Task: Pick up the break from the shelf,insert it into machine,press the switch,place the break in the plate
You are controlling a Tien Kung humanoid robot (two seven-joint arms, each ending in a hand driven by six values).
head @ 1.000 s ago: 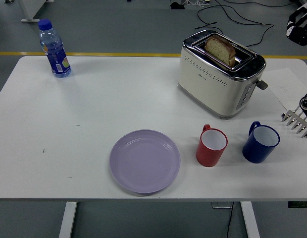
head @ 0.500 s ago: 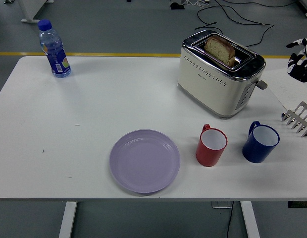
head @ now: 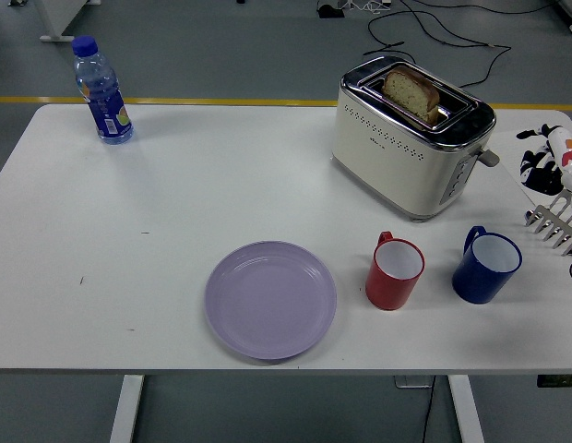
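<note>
While standing in front slot of 1 cream toaster (head: 411,148) at counter (head: 175,212) back right, 1 bread slice (head: 411,92) pokes out upright. 1 lilac plate (head: 270,299) front centre, bare. 2 mugs right of plate: 1 red (head: 394,270), 1 blue (head: 486,265), apart. 1 water bottle (head: 101,90) far left corner. 1 metal rack (head: 555,221) at right edge. Right robot hand (head: 547,157) partly cut off at right edge; finger state: can't tell.

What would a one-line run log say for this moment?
brown bread slice: in cream toaster slot | lilac plate: empty | right hand: at right edge
</note>
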